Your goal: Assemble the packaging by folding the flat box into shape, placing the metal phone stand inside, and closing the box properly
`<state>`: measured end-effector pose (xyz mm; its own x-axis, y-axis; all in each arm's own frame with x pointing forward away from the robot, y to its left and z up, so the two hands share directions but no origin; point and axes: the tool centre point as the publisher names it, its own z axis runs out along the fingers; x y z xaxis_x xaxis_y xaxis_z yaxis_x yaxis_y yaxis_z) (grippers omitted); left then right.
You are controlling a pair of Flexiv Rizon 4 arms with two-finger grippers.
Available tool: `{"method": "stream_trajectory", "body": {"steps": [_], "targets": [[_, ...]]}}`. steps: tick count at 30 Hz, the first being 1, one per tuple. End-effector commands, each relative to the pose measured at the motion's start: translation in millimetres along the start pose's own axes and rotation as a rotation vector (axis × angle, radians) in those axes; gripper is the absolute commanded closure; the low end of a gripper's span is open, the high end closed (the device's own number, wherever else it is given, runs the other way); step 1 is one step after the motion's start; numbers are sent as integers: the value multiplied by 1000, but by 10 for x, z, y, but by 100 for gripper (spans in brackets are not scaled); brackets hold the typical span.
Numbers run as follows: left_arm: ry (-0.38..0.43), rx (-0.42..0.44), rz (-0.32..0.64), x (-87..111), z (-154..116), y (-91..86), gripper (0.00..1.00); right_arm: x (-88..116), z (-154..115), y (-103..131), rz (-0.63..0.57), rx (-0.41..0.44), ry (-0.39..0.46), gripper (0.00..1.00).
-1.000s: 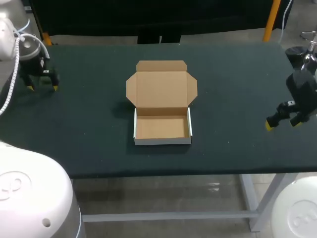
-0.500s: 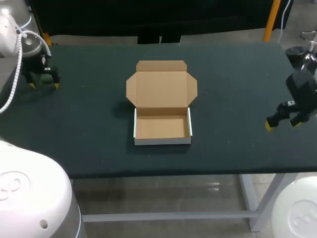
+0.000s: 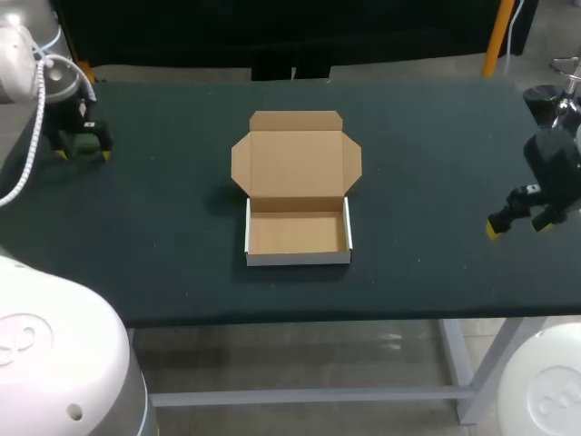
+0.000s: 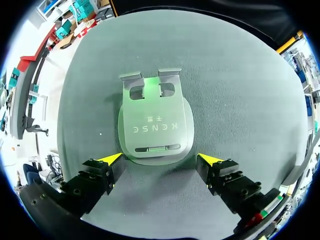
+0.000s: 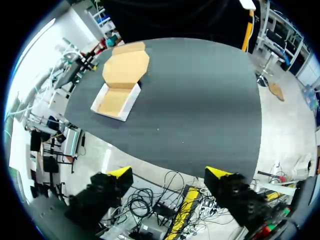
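Both spread wide: left hand (image 4: pixel 160 159) over the phone stand (image 4: pixel 155 125) on the dark table (image 4: pixel 240 100), right hand (image 5: pixel 168 173) near its edge.

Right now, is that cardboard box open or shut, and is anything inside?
Open and empty: the lid lies spread flat behind the box, whose bare floor shows; the phone stand lies apart on the table.

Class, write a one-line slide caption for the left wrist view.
Left tool, open, above the metal phone stand lying on the dark table.
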<state>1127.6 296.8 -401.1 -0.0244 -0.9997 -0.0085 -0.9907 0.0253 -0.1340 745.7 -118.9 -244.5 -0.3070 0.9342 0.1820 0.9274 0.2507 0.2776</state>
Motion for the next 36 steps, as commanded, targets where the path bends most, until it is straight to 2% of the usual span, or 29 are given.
{"method": "stream_trajectory", "body": {"steps": [1, 36], "targets": [[-5, -7, 1, 4, 10, -64, 0, 58, 9, -80, -1, -14, -22, 0], [-15, 2, 3, -7, 25, -295, 0, 58, 9, -80, -1, -14, -22, 0]]}}
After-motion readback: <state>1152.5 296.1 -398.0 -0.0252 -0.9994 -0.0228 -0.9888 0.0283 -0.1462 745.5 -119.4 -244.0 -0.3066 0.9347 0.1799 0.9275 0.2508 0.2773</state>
